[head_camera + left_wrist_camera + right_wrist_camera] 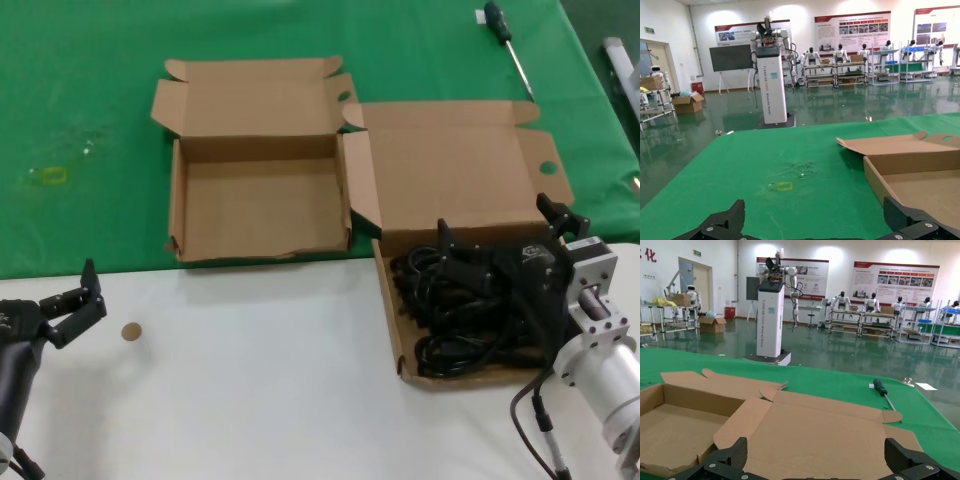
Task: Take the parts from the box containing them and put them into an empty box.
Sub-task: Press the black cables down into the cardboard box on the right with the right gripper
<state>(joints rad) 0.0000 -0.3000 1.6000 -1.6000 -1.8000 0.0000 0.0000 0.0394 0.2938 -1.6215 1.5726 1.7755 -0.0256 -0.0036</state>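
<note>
Black power cords (468, 305) lie coiled in the right cardboard box (388, 310), whose wide lid (450, 165) has a round hole in its side flap. My right gripper (493, 220) is open just above the cords, over the box's back part; its wrist view shows the open fingers (735, 454) in front of the lid (830, 435), and the cords are hidden there. The empty box (262, 205) with the ragged front wall stands to the left and also shows in the right wrist view (675, 425). My left gripper (90, 295) is open and empty at the far left.
A black-handled screwdriver (505, 40) lies on the green cloth (90, 120) behind the right box. A small brown disc (130, 331) lies on the white table near my left gripper. The left wrist view shows the empty box's wall (880, 182) and a yellow mark (785, 186).
</note>
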